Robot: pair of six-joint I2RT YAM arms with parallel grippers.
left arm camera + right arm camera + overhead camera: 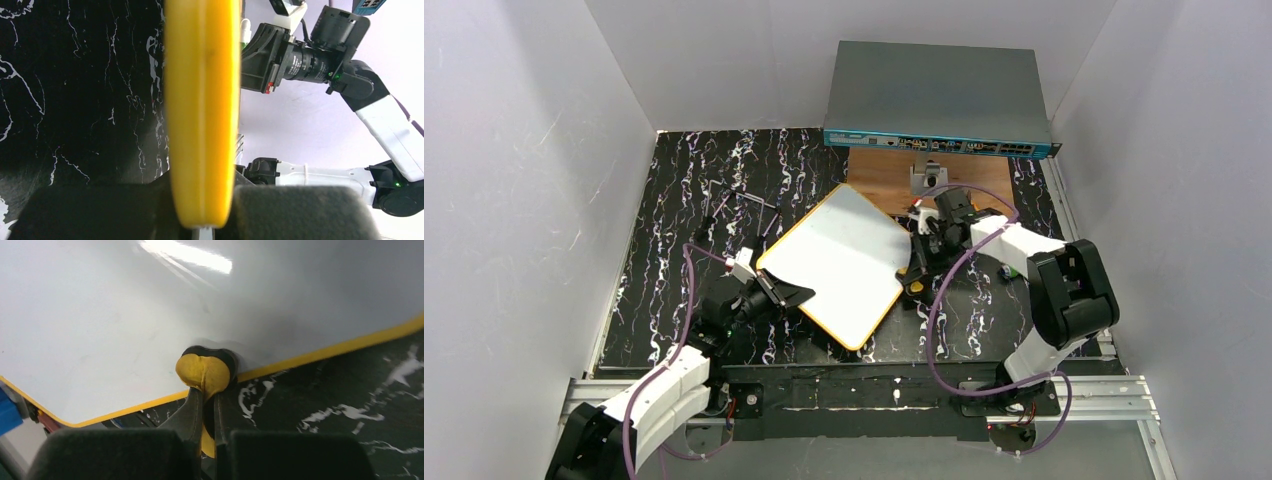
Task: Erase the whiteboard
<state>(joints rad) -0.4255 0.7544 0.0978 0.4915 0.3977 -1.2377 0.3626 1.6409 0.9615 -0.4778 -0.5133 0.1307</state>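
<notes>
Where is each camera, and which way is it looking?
Top: above, behind the arms, looking down on the table and whiteboard; both arms show.
Left wrist: looks along the whiteboard's rim; left gripper clamps it, right arm beyond.
Right wrist: looks over the whiteboard's face; right gripper pinches a yellow pad.
Shared: the whiteboard, in all three.

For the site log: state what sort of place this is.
Probably a lab robot cell: white walls box in a black marbled table, a metal rail runs along its near edge, and a network switch sits at the back.
</notes>
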